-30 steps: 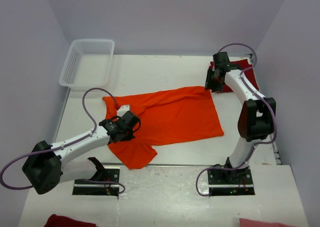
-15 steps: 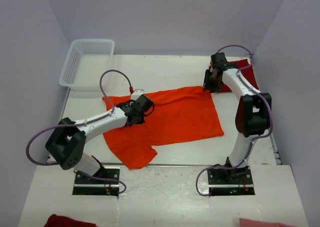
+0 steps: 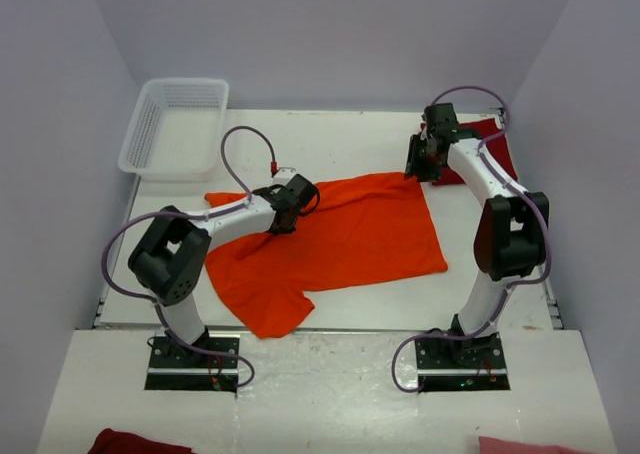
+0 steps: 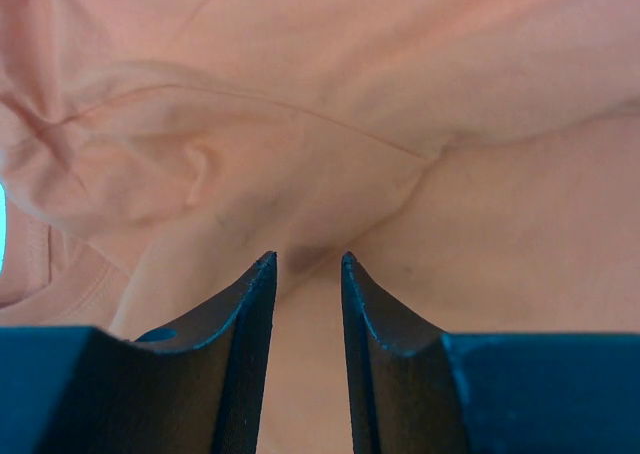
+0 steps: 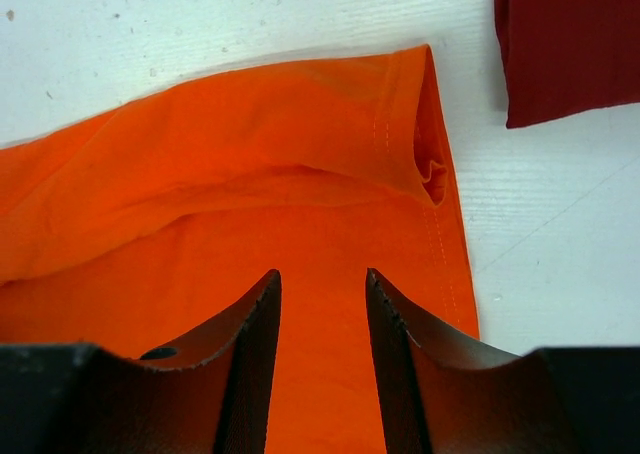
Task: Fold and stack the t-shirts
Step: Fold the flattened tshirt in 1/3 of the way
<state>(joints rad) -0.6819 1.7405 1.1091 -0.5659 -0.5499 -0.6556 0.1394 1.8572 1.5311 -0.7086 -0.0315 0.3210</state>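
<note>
Over the orange t-shirt, left tool and right tool (both half-open) grip nothing; white basket far-left.

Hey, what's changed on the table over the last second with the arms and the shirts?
The left tool swung from the orange shirt's near left part to its left middle part, jaws opening. The right tool barely shifted, open over the far right corner. The orange shirt, dark red shirt and basket stayed put.
</note>
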